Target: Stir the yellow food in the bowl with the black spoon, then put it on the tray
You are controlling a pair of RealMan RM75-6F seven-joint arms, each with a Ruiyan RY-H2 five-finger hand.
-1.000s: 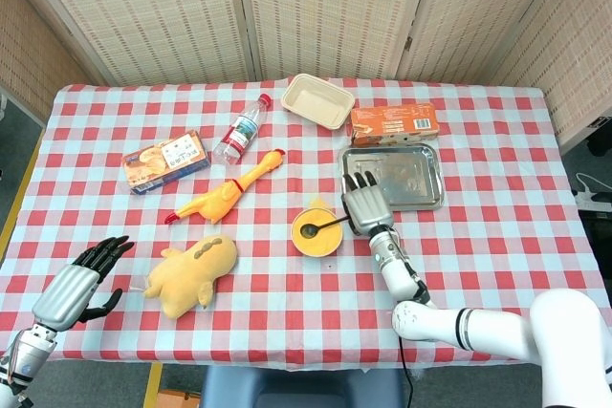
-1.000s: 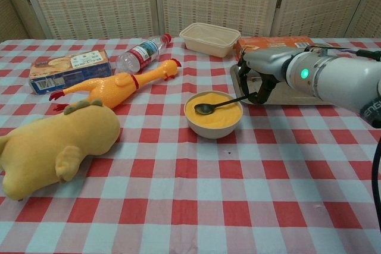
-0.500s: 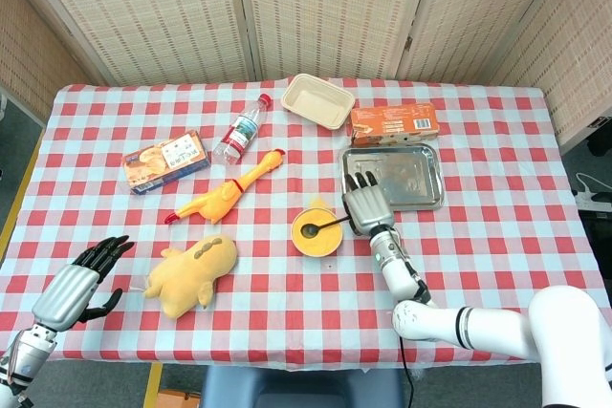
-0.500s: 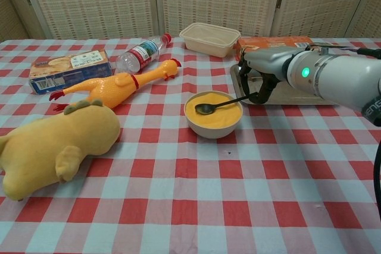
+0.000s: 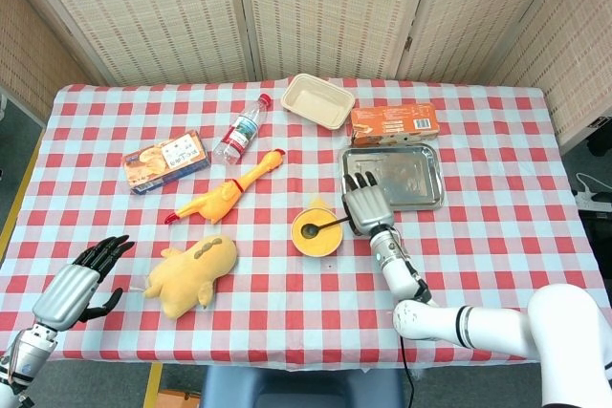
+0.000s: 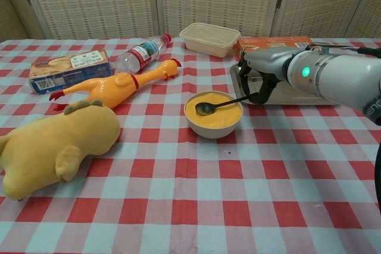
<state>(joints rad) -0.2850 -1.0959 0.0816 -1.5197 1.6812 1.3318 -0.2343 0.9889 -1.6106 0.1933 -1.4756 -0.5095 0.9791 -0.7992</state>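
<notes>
Right hand (image 6: 257, 81) is pinching the spoon (image 6: 215, 106) by its handle end, its tip resting in the yellow food in the bowl (image 6: 214, 122). Stirring looks underway at most; carrying the spoon to the tray (image 5: 427, 179) beside the bowl remains. Left hand (image 5: 78, 284) is idling open at the counter edge.

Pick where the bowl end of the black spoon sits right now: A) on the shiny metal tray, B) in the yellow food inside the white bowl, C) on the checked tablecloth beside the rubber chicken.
B: the black spoon lies with its bowl end in the yellow food of the white bowl, its handle held by the right hand.
</notes>
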